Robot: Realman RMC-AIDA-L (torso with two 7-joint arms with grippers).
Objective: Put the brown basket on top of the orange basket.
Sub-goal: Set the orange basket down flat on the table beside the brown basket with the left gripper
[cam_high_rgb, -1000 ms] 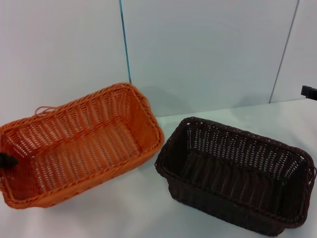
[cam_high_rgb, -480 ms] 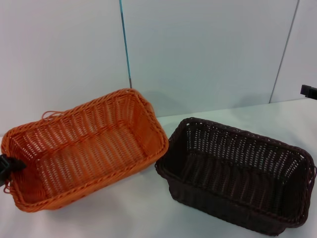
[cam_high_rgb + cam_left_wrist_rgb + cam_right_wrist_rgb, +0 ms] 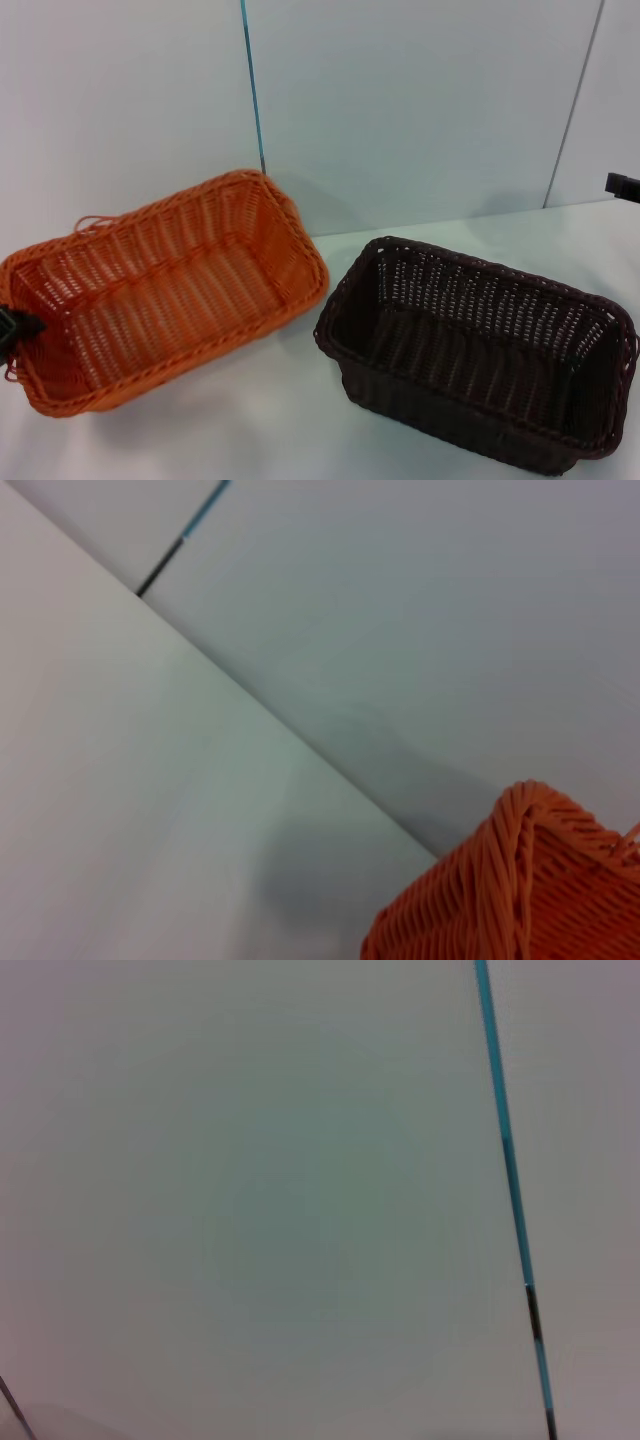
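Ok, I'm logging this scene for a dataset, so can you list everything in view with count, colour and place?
orange basket: one, bright orange, on the table's left, beside the brown one, with a loose strand at its back corner.
brown basket: one, dark brown, on the table's right, empty.
table: one, white, under both baskets.
wall panels: pale grey, behind the table, with a blue-and-black seam.
left pincer: one, black, at the orange basket's left end, at the rim.
right arm: a black part at the head view's right edge; its pincer is not in view.
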